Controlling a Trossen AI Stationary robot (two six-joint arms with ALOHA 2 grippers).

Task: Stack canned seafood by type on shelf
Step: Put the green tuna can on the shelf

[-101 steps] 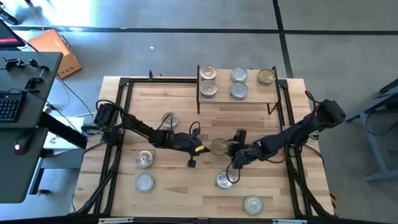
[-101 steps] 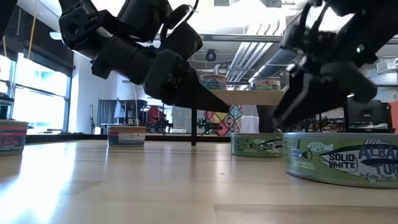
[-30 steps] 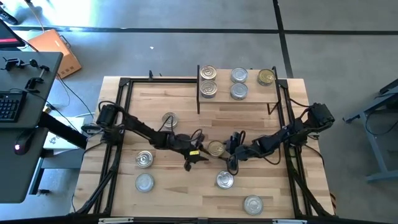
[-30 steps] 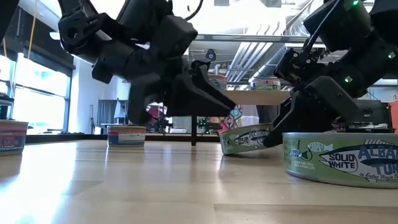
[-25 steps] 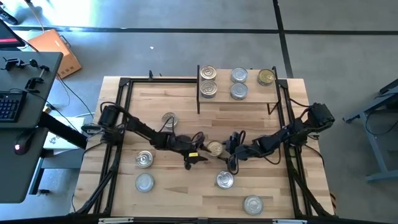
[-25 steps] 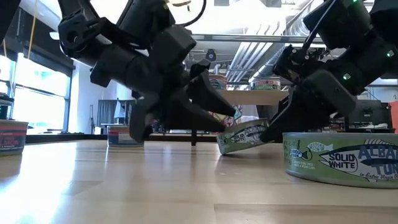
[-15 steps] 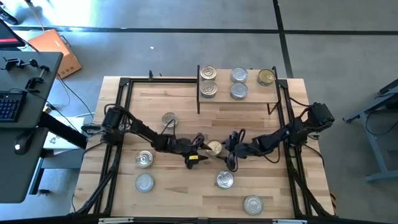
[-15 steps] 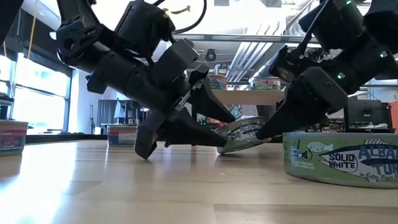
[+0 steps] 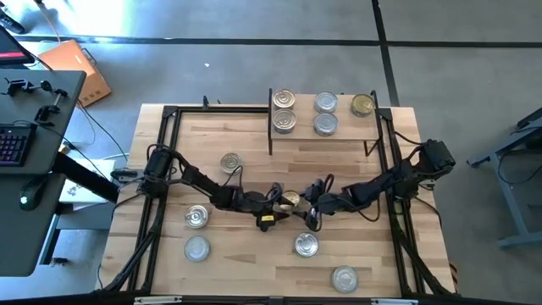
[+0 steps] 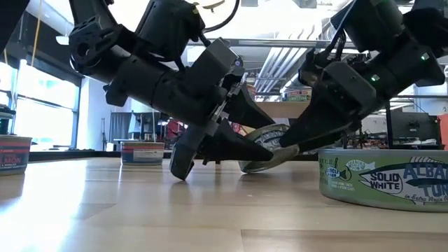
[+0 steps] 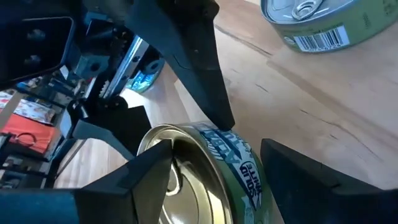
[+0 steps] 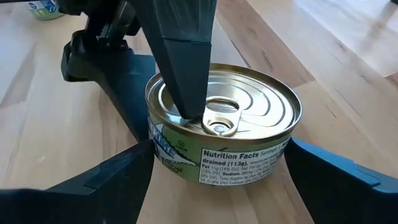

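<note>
Change since earlier: both arms have closed in at mid-table, and the green-label tin (image 9: 290, 200), flat on the wood before, now sits tipped up on 1 edge between them; the left jaws have widened over the last second.
Done so far: 5 tins sit on the shelf (image 9: 347, 132) at the far side of the table, 4 silver and 1 gold-toned at its right end.
Left to do: 5 tins still lie loose on the table (image 9: 373, 254) besides the tipped one, so by my count the job is under half done.
Contested tin: tilted, its lid facing the left arm in the low view (image 10: 269, 150); 1 edge touches the wood.
Left gripper (image 9: 273, 209): low on the table, reaching in from the left; fingers (image 11: 298, 171) parted with 1 on each side of the tin's rim, and the left wrist view does not settle whether they press it.
Right gripper (image 9: 306, 203): comes in from the right, jaws spread to their widest around the tin (image 12: 224, 124), not clamping.
Grip verdict: neither arm clearly has the tin secured.
</note>
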